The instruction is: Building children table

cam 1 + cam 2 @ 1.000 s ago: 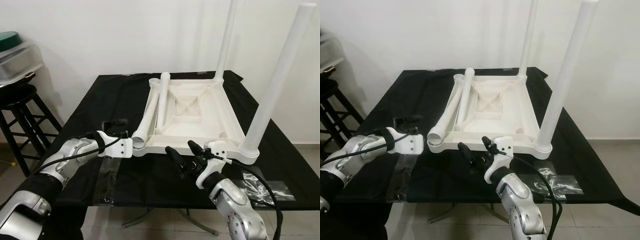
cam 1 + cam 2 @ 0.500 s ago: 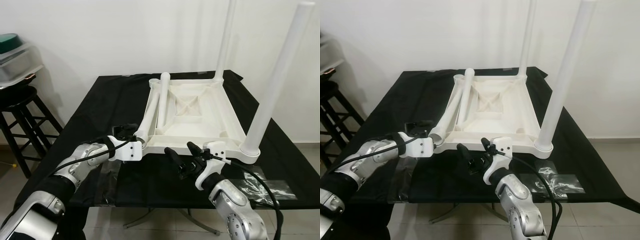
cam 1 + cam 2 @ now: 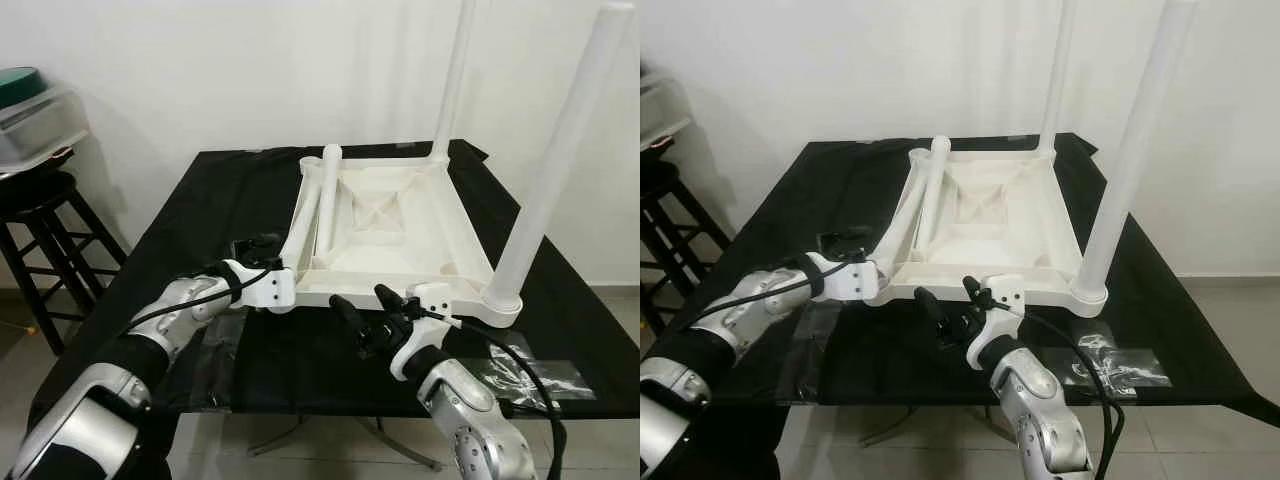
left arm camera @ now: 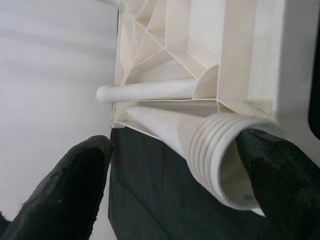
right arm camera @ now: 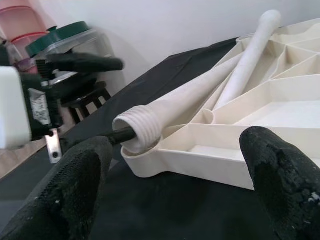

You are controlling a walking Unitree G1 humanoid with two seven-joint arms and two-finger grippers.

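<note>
The white children's table top (image 3: 400, 283) lies upside down on the black table. Two white legs stand upright in it, one at the near right corner (image 3: 560, 160) and one at the far right (image 3: 455, 80). Two loose legs (image 3: 303, 220) (image 3: 327, 195) lie along its left side. The threaded end (image 4: 225, 160) of the outer loose leg rests at the near left corner. My left gripper (image 4: 175, 170) is open around that end, with one finger (image 4: 272, 175) inside its open mouth. My right gripper (image 3: 365, 305) is open and holds nothing, just in front of the top's near rim.
A dark stool (image 3: 40, 200) carrying a clear box with a green lid (image 3: 30, 120) stands to the left of the table. Clear plastic bags lie on the black cloth at the near right (image 3: 530, 375) and near left (image 3: 215, 345). A white wall is close behind.
My left gripper has moved right along the table's near side, up to the threaded end of the loose leg. The right gripper has stayed where it was.
</note>
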